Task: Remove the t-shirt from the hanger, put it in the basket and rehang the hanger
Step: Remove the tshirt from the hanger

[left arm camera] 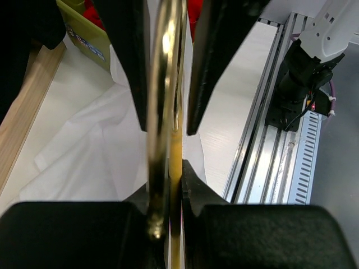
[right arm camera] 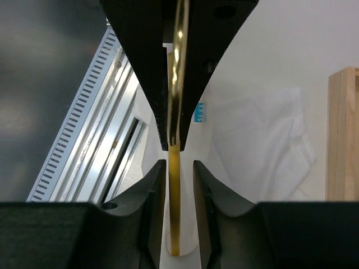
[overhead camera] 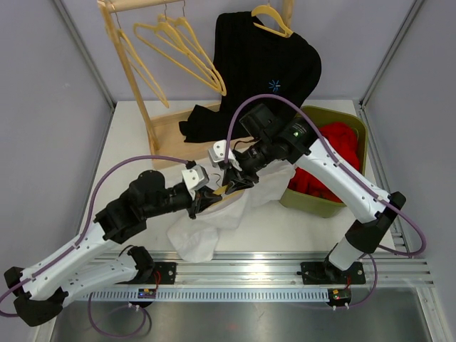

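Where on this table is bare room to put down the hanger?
Bare table lies left of the wooden rack, and a strip between the white t-shirt and the green bin. The centre is crowded: the left end effector and the right end effector meet at the hanger.

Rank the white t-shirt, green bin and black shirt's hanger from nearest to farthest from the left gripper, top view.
1. white t-shirt, directly beneath the left gripper.
2. green bin, off to the right.
3. black shirt's hanger, far back, up high.
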Motion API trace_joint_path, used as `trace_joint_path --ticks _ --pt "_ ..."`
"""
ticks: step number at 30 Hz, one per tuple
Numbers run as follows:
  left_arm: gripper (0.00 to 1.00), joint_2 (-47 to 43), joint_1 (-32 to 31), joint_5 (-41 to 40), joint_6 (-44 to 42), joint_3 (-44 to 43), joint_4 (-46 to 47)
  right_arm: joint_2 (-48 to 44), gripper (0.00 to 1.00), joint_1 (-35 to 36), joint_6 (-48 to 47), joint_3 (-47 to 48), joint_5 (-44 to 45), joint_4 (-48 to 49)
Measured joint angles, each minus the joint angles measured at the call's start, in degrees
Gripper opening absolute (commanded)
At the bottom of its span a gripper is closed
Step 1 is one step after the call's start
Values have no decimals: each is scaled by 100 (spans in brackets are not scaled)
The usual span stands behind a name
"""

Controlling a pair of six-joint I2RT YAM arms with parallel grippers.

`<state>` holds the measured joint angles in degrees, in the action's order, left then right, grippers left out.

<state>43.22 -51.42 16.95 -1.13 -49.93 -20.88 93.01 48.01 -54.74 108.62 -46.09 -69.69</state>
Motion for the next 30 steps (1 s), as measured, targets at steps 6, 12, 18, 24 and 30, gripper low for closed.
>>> trace_joint_path --ticks 6,12,18,24,30 --pt "0 -151 17 -35 -37 0 -2 216 24 0 142 2 -170 -20" --pt "0 -166 55 -76 -28 0 35 284 0 0 131 92 -197 -175" --pt "63 -326 52 -535 192 26 177 229 0 -15 483 90 42 101" --pt "90 -946 55 -1631 778 11 243 -70 0 -535 1464 -553 446 896" --pt "80 -1045 55 -3257 1991 -278 -400 -358 0 -682 2332 -1113 1060 1633"
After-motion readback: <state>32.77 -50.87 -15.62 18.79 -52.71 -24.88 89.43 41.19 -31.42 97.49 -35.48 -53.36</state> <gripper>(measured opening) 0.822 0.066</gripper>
